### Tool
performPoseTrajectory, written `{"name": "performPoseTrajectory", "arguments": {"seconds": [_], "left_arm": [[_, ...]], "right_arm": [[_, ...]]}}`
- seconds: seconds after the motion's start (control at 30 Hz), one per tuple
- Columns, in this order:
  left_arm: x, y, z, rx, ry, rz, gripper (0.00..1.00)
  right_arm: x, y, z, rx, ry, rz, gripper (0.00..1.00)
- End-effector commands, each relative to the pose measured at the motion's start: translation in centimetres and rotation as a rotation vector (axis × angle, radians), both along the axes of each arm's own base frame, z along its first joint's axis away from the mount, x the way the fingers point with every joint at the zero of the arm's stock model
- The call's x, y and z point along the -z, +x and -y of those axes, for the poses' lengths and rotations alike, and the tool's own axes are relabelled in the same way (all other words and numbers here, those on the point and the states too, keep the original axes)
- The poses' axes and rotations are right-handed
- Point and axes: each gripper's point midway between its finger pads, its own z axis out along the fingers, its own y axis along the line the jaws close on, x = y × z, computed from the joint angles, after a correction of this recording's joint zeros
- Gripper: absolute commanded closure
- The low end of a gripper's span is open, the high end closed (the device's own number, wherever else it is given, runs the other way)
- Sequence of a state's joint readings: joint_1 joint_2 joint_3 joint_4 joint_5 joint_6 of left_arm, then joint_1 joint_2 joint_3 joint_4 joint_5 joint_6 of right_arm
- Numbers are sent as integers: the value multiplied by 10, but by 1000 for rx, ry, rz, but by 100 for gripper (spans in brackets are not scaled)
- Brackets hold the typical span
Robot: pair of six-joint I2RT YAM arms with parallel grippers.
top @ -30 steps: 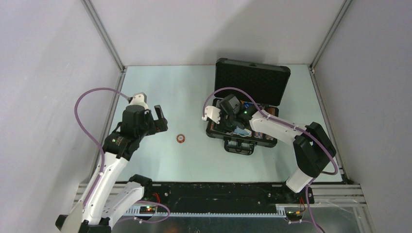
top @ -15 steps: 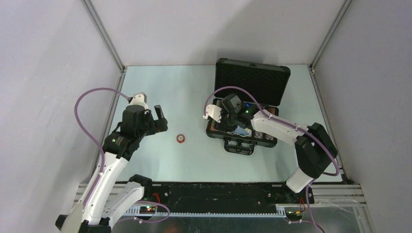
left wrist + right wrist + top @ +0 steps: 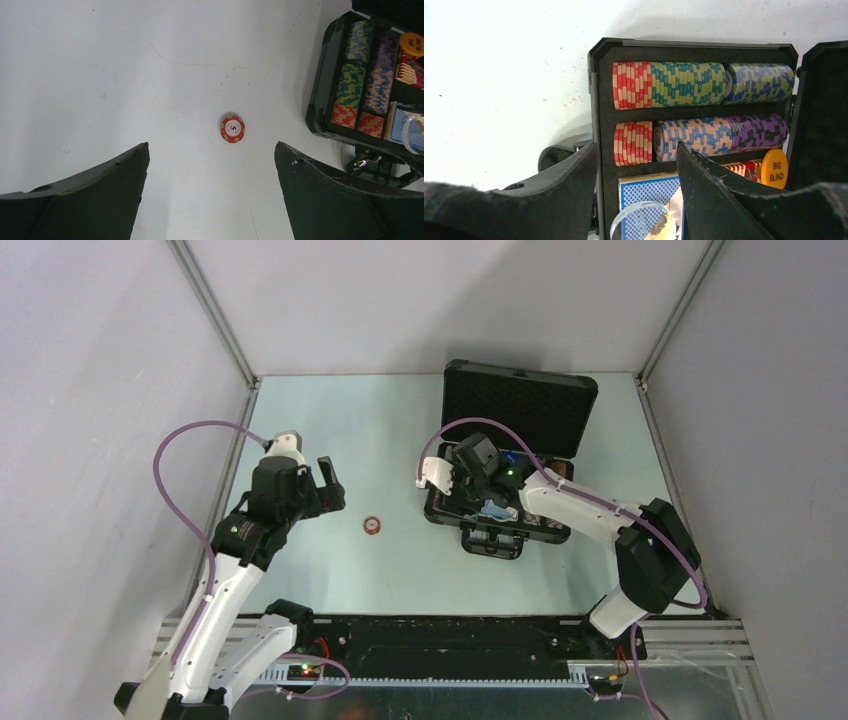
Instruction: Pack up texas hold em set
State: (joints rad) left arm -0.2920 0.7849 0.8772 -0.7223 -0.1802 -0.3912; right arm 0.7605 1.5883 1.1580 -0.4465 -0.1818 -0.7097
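Two arms reach over a pale surface (image 3: 330,420). The black case (image 3: 520,405) stands open on it, its foam-lined lid raised at the far side of the tray.

The right hand (image 3: 478,485) hangs above the left part of the case. In its wrist view this hand (image 3: 636,147) has its fingers (image 3: 569,195) parted to a middling gap, with nothing pinched between them. Below that gap, inside the case (image 3: 694,44), lie two chip rows (image 3: 684,84). One runs red, green, then blue; the other runs red, orange-blue, then purple. Next to the second row sits a blue patterned card deck (image 3: 649,190), with a clear ring (image 3: 624,215) on it that I cannot identify. Past the deck are a red-white card box (image 3: 744,167) and an orange disc (image 3: 777,168) marked BIG BLIND. The case's glossy handle (image 3: 559,155) juts out from its front wall.

One loose red-white chip (image 3: 372,524) lies flat on the surface, left of the case and apart from it, its face showing a 5. The left hand (image 3: 330,490) is farther left of the case, beyond the chip. In its wrist view this hand (image 3: 211,147) is spread wide and holds nothing. The chip (image 3: 232,129) lies on the surface ahead of it, in line with the gap between the fingertips.
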Motion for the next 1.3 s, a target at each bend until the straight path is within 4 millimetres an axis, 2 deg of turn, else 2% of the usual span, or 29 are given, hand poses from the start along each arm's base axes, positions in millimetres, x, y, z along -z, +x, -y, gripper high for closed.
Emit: {"name": "performPoseTrajectory", "arguments": {"seconds": [0.0,0.17,0.43,0.83,1.07,1.27], "left_arm": [[3,0,-3,1,18,-3,0],[2,0,-4,0,18,-1,1],[3,0,-3,2,19,-2,0],[3,1,-3,2,19,-5,1],[5,1,-3,2,20,-9,1],[5,1,-2,4,18,-11,1]], "right_arm": [[10,-2,-2,-2,-24,-13,38],[18,12,3,43,-68,29,38],[27,22,12,86,-113,46,38],[18,46,24,184,-120,127,38],[10,51,28,212,-103,141,40],[3,33,17,123,-36,77,41]]}}
